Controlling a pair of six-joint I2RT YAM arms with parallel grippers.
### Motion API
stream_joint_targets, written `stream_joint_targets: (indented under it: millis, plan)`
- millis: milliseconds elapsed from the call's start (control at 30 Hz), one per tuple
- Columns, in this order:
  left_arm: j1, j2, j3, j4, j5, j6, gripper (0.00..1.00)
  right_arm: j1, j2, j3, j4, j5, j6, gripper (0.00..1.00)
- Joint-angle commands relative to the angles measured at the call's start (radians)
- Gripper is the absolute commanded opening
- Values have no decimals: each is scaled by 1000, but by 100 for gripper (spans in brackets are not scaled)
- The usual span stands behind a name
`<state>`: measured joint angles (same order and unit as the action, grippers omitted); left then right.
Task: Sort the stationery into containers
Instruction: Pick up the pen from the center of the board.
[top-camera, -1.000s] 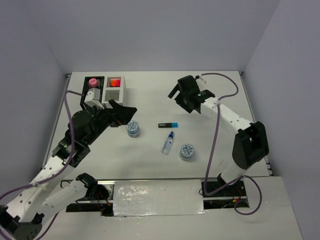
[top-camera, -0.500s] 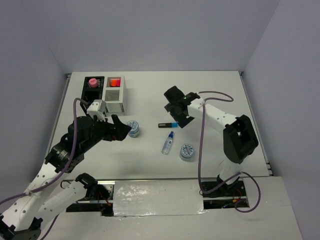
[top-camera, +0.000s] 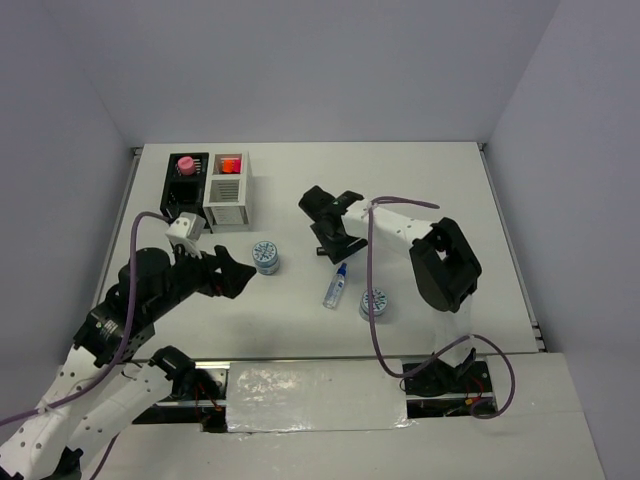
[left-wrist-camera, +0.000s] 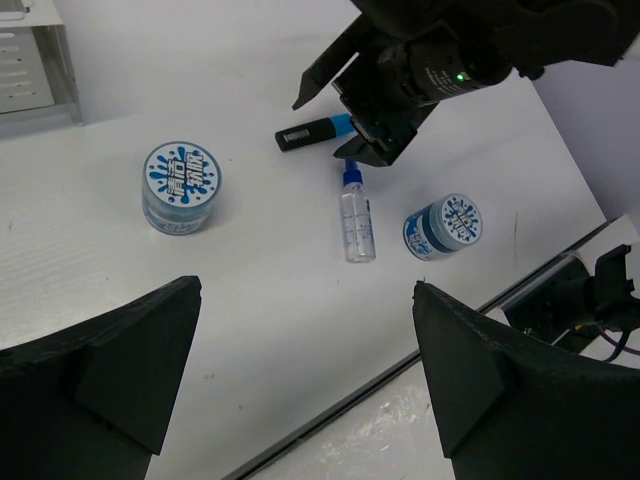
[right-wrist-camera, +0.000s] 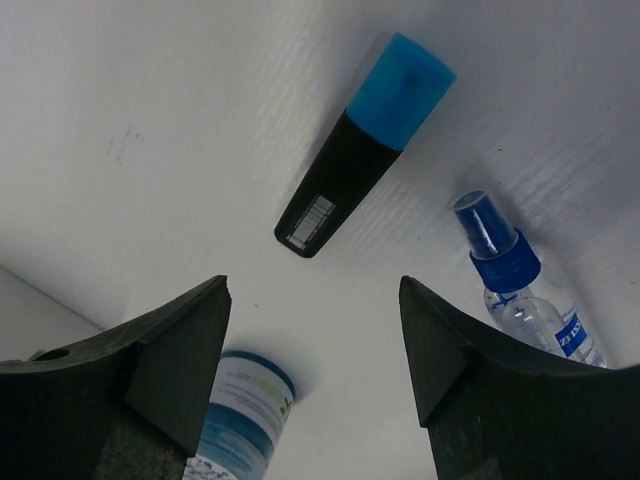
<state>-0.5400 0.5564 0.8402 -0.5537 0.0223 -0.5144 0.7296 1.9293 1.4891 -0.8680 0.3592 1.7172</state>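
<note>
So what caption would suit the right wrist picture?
Open jaws above a blue-capped highlighter, with a small bottle and a round tin close by.

I am seeing the black, blue-capped highlighter (right-wrist-camera: 360, 145) lying flat on the table (top-camera: 430, 180) under my spread right hand (right-wrist-camera: 312, 300). The clear blue-capped tube (top-camera: 335, 285) is lying on its side just near of it, cap pointing far. One light-blue tin (top-camera: 265, 257) is sitting lid-up to the left, the other tin (top-camera: 374, 303) near-right, beside the tube's base. At far left, the black box (top-camera: 186, 185) is holding the upright pink-capped bottle (top-camera: 185, 164); the white box (top-camera: 228, 190), joined on its right, is showing an orange cap (top-camera: 231, 162).
</note>
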Motion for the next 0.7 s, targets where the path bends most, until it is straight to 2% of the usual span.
stream_joint_targets:
  millis: [0, 267, 533, 633, 667]
  plan:
    - [-5, -30, -24, 41, 59, 40, 99, -6, 39, 45, -81, 47, 108, 74]
    - [-5, -69, -62, 78, 108, 39, 99, -32, 167, 187, -141, 31, 107, 72]
    - [-5, -69, -67, 83, 110, 40, 99, -44, 220, 197, -170, -28, 101, 68]
    - [-5, -59, -66, 78, 103, 40, 99, -47, 235, 197, -177, -52, 94, 61]
    - [-5, -62, -66, 77, 103, 39, 99, -48, 244, 198, -190, -52, 94, 55]
